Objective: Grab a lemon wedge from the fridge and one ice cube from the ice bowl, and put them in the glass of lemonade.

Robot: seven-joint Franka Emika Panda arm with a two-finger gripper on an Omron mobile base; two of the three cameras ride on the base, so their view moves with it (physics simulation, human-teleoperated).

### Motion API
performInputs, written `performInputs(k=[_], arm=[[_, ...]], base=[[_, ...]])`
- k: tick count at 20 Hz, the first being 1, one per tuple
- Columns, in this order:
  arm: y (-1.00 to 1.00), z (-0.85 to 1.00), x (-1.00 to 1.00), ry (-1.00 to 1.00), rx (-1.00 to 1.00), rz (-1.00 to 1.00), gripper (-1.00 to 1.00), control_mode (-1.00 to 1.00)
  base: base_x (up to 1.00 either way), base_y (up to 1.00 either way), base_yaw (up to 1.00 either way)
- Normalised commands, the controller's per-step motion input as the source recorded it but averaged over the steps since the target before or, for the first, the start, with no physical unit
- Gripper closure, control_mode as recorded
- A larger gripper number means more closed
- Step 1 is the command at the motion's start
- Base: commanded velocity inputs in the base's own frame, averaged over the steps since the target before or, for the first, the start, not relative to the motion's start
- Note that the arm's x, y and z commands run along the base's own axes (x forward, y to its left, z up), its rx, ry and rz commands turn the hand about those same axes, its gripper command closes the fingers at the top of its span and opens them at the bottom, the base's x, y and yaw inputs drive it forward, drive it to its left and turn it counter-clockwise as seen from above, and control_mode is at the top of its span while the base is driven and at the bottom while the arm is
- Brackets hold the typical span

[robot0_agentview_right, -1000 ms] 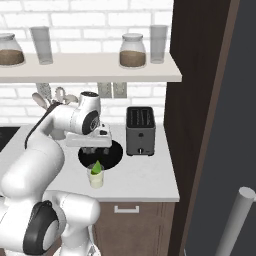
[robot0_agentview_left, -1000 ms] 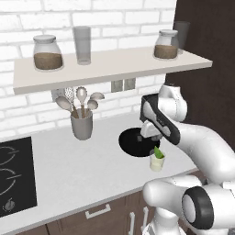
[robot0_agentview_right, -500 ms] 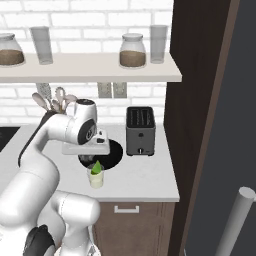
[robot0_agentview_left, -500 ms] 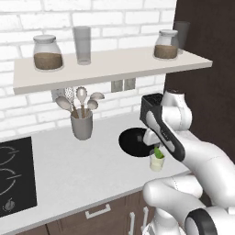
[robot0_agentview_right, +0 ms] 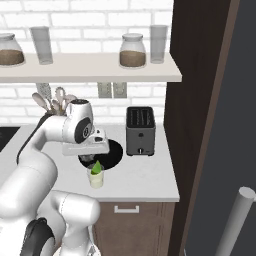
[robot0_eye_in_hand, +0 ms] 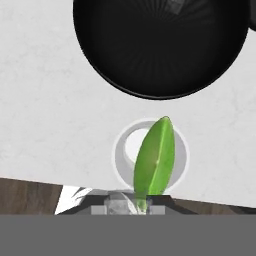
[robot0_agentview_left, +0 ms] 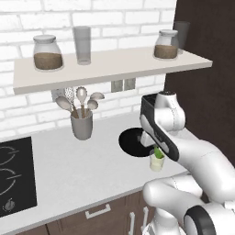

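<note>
My gripper point(robot0_eye_in_hand: 136, 204), closed on an ice cube point(robot0_eye_in_hand: 154, 159), hangs directly over the glass of lemonade point(robot0_agentview_right: 96, 177), which stands near the counter's front edge point(robot0_agentview_right: 145, 197), just beside the ice bowl point(robot0_eye_in_hand: 160, 45) rim.

The bowl point(robot0_eye_in_hand: 160, 45) was glossy black, faintly ribbed inside. The counter point(robot0_agentview_left: 92, 170) was matt pale stone, lightly mottled. The glass point(robot0_eye_in_hand: 125, 150) looked clear and smooth; the lemon wedge point(robot0_eye_in_hand: 155, 160) was shiny green. A toaster point(robot0_agentview_right: 140, 131) was dark brushed metal. The wall point(robot0_agentview_left: 41, 9) was white painted brick.
</note>
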Motion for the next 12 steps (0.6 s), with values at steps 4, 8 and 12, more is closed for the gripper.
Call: performInputs(k=[4,8,12], arm=[[0.00,0.00,0.24,0.00,0.00,0.00,1.00,-1.00],[0.00,-0.11,0.19,0.00,0.00,0.00,1.00,-1.00],[0.00,-0.12,0.01,-0.01,0.00,0.00,1.00,-1.00]], base=[[0.00,0.00,0.00],[0.00,0.00,0.00],[0.00,0.00,0.00]])
